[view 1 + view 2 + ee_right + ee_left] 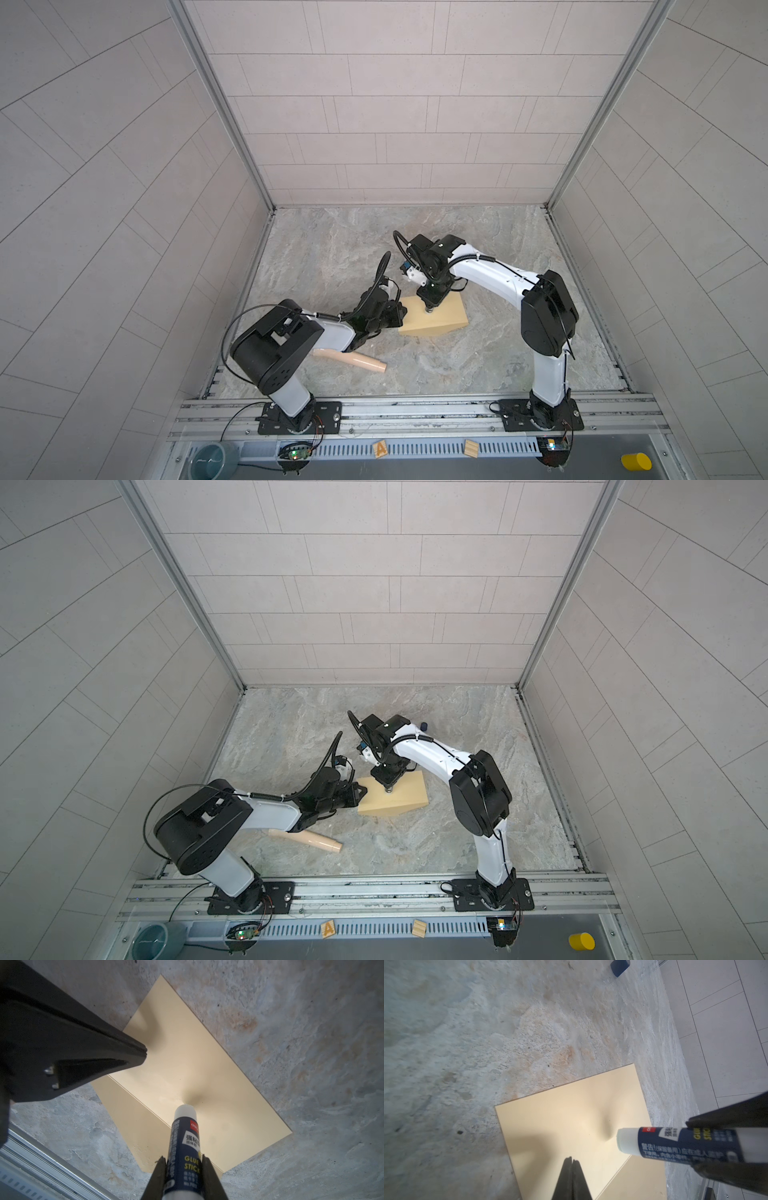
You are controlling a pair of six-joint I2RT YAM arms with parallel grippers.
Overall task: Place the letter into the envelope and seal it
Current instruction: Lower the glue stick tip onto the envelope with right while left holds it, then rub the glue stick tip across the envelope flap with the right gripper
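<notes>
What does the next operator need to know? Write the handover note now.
Left gripper: fingers shut, empty, tips on the plain tan paper envelope.
Right gripper: shut on the dark blue glue stick, its white tip down on the envelope near the flap crease.
The letter: not in view; cannot tell if it is inside.
Done: glue stick uncapped.
To do: finish gluing, fold the open flap, press shut.

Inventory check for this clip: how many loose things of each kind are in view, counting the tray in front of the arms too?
Envelope: 1
Glue stick: 1
Dark blue cap: 1
Wooden rod: 1
Wooden block: 2
Teal bowl: 1
Yellow cylinder: 1
Total: 8
</notes>
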